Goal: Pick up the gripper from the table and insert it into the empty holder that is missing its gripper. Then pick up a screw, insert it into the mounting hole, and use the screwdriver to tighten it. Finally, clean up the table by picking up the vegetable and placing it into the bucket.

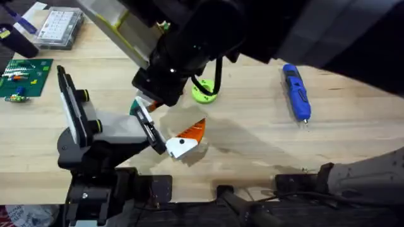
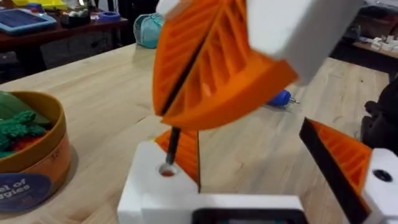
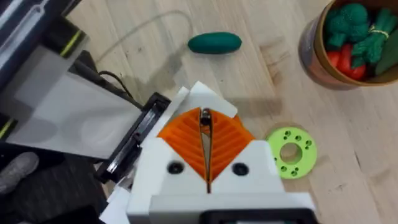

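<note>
My right pincer (image 3: 205, 134) is clenched on the screw (image 2: 172, 144), whose tip sits at the mounting hole (image 2: 166, 169) of the white finger piece (image 1: 181, 146) against the holder (image 1: 150, 129), and I worry a tilted entry could jam it or drop it onto the bench (image 1: 252, 145).

Overhead: a large dark, blurred arm (image 1: 208, 31) covers the far middle of the tabletop (image 1: 252, 135) and hides what lies beneath it. The green disc (image 1: 204, 93) is partly covered by that arm. Bucket (image 2: 28, 155) cut off at the left wrist view's edge; its label text is cropped. Blue screwdriver (image 2: 280, 98) mostly hidden behind the blurred orange pad (image 2: 211, 68). Clear compartment box (image 1: 58, 28): contents too small to tell.
</note>
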Controlling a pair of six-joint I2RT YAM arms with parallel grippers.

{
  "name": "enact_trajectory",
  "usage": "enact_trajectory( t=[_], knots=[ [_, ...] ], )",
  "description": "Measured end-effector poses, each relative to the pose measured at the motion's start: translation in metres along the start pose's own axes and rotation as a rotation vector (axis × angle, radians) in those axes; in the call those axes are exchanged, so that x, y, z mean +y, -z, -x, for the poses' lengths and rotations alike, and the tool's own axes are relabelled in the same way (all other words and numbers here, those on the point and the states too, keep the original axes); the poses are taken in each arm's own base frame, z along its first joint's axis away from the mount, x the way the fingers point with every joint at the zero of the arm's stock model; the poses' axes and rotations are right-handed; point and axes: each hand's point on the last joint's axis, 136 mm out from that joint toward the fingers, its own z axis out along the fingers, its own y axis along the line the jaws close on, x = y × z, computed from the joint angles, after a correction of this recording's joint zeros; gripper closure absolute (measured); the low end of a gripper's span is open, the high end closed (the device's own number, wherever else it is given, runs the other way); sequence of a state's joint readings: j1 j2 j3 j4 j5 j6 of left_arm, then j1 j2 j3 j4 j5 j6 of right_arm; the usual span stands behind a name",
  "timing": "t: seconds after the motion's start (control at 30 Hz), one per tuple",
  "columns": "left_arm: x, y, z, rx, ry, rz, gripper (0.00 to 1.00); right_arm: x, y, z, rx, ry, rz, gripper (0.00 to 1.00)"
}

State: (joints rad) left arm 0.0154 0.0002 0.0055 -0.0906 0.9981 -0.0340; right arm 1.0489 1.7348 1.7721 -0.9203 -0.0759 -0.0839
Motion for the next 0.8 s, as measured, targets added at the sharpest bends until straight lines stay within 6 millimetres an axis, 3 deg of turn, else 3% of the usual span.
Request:
enact_trajectory(
  t=[0.5, 0.8],
  knots=[
    [0.0, 0.0, 0.0, 0.0, 0.0, 0.0, 0.011, 0.0, -0.001, 0.0, 0.001, 0.003, 0.0, 0.997],
    [0.0, 0.0, 0.0, 0.001, 0.013, 0.0, 0.011, -0.002, -0.02, -0.002, 0.031, 0.0, 0.002, 0.997]
  ],
)
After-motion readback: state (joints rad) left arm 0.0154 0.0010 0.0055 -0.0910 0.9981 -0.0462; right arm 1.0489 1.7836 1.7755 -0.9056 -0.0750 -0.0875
